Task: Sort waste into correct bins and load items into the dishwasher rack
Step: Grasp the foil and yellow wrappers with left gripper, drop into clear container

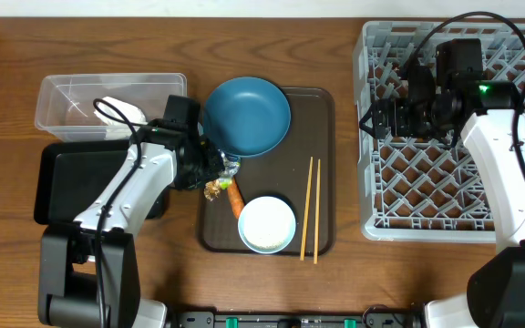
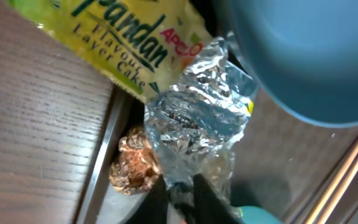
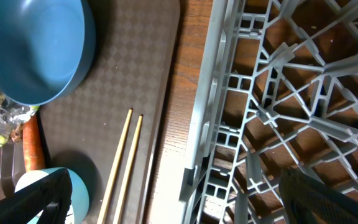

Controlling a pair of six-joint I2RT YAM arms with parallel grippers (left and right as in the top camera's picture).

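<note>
We have the left gripper [image 2: 183, 194] clamped shut on the foil wrapper [image 2: 192, 118] by its silver tail, the rest fanning ahead of the jaws beside the dark blue bowl [image 2: 303, 56]; likely featherlight, crinkly, slippery, so pinch bunched folds.

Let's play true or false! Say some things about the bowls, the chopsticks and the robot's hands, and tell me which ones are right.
1. The left gripper is shut on the wrapper. True.
2. The right gripper is open over the rack. True.
3. The chopsticks lie in the rack. False: they lie on the tray.
4. The blue bowl is upside down. False: it stands open side up.
5. The white bowl is on the tray. True.
</note>
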